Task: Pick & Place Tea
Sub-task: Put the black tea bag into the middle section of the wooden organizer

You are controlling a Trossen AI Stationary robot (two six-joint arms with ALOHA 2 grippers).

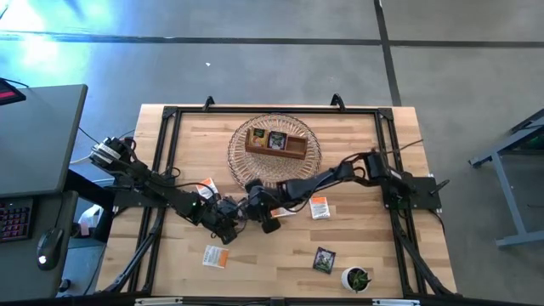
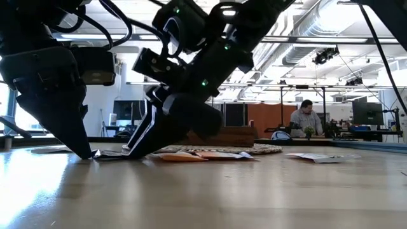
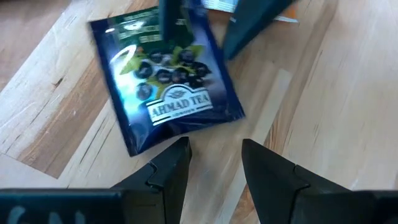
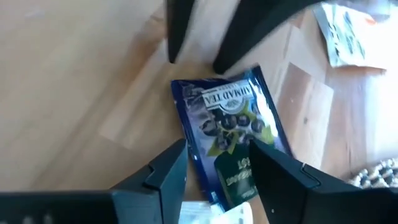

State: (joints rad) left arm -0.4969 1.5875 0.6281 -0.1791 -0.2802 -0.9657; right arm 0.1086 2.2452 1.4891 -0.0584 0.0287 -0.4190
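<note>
While both arms converge on the same spot near the middle of the wooden table [image 1: 357,242], the largest hazard is a collision between them: the left gripper [image 3: 214,163] and the right gripper [image 4: 217,163] face each other across one dark blue tea sachet [image 3: 166,78], and the wrist views each show the opposite gripper's fingers close to the far edge of that sachet. Both grippers stand with jaws spread and hold nothing; the sachet lies flat on the bare wood between them. A descent by either arm without the other withdrawing is likely to bring fingers into contact. The wire basket [image 1: 306,166] carrying the brown wooden tray [image 1: 276,143] sits just behind the grippers, so a lifting sweep toward the tray may catch the basket rim. A flat sachet gives the fingers little edge to seize; closing on it may push it along the wood or crumple it rather than lift it. Other sachets lie loose around the work area, including a white-and-orange sachet [image 1: 319,206] beside the right arm, which an arm movement could displace.
</note>
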